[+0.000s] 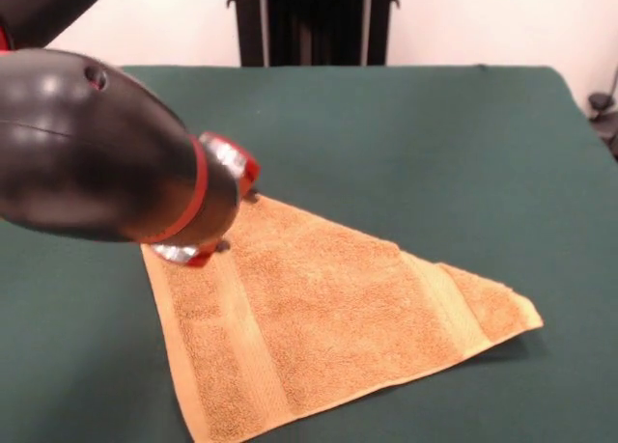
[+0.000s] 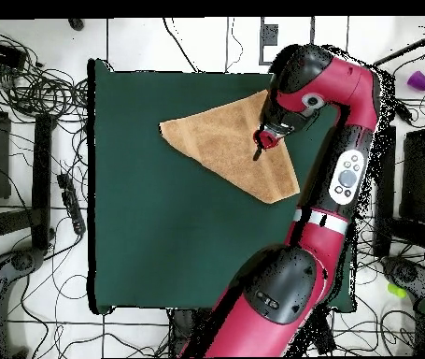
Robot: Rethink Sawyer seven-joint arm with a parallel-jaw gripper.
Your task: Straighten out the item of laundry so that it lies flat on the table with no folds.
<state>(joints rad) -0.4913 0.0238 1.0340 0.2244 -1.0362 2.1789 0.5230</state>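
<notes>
The orange-yellow towel (image 1: 328,318) lies on the dark green table (image 1: 435,144), towards its near side. It shows one woven band near its left end and one near its right end. Its outline is not a rectangle: it is wide at the left and tapers to a point at the right. My gripper (image 1: 227,207) is well above the towel's far corner, mostly hidden behind my own black wrist. In the overhead view the gripper (image 2: 264,140) is over the towel (image 2: 225,140), close to its edge by the arm.
The robot's pedestal (image 1: 309,18) stands at the table's far side. My red arm (image 2: 342,159) reaches along one side of the table (image 2: 160,243). Cables (image 2: 29,84) and a purple object (image 2: 419,79) lie on the floor around it.
</notes>
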